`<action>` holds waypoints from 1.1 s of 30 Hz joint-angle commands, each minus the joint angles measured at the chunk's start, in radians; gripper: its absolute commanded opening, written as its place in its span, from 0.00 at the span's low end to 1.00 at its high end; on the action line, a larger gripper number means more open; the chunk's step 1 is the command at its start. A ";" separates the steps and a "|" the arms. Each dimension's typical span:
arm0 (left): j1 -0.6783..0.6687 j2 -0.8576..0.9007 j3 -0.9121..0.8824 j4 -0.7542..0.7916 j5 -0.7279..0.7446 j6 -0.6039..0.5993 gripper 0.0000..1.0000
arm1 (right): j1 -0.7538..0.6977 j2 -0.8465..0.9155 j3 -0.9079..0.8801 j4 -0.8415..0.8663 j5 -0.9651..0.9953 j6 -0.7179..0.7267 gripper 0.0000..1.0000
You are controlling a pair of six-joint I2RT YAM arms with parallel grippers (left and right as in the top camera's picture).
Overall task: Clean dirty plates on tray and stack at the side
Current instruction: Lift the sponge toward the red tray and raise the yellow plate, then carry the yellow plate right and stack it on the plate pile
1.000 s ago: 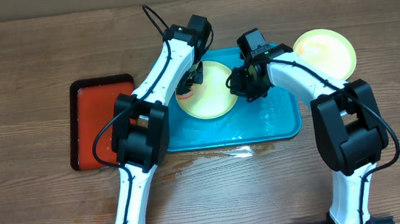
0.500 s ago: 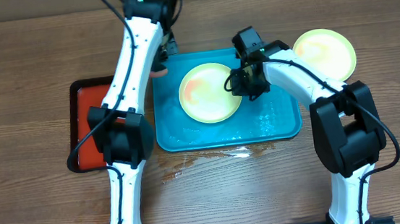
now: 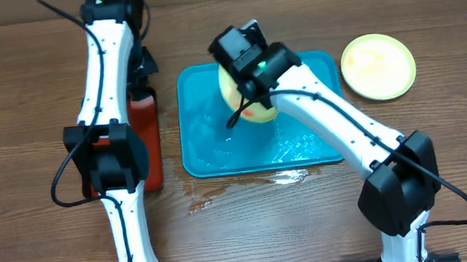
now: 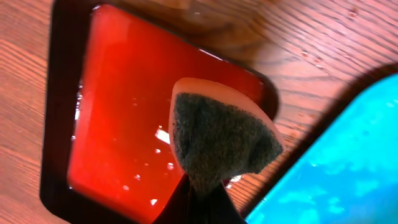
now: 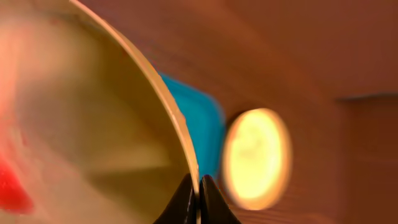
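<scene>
overhead, plate (image 3: 259, 107): pale yellow, tipped up on edge over the far middle of the tray (image 3: 303, 150), red smear on the face that shows.
overhead, right gripper (image 3: 246, 86): clamped on the plate's rim; arm reaches diagonally across the tray from the right, wrist turned over.
overhead, left gripper (image 3: 144, 69): over the far end of the red tray (image 3: 145, 143), well left of the plate; arm stretched nearly straight away from its base.
overhead, side plate (image 3: 378, 66): flat on the surface (image 3: 27, 98) just right of the tray, looks clean.
left wrist, sponge (image 4: 224, 140): pinched between closed fingers, grey scrub face to the camera, hanging above the wet red tray; blue tray at lower right.
right wrist, grip: fingers closed together on the plate rim, smear (image 5: 12, 186) low on the near face; side plate beyond, blurred.
key relation: sponge lies left of the held plate, red tray's edge between them; left arm is the nearer one to scrub.
next, my read: smear not off yet, but plate goes right to the side plate for stacking.
</scene>
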 commanded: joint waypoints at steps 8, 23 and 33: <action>-0.006 -0.024 -0.003 -0.002 0.039 -0.021 0.04 | 0.083 -0.030 0.024 -0.002 0.689 -0.357 0.04; -0.006 -0.024 -0.003 -0.002 0.038 -0.021 0.04 | -0.003 -0.029 0.023 0.007 0.075 -0.270 0.04; -0.006 -0.024 -0.003 -0.001 0.038 -0.021 0.04 | -0.524 -0.024 0.021 0.071 -0.999 -0.255 0.04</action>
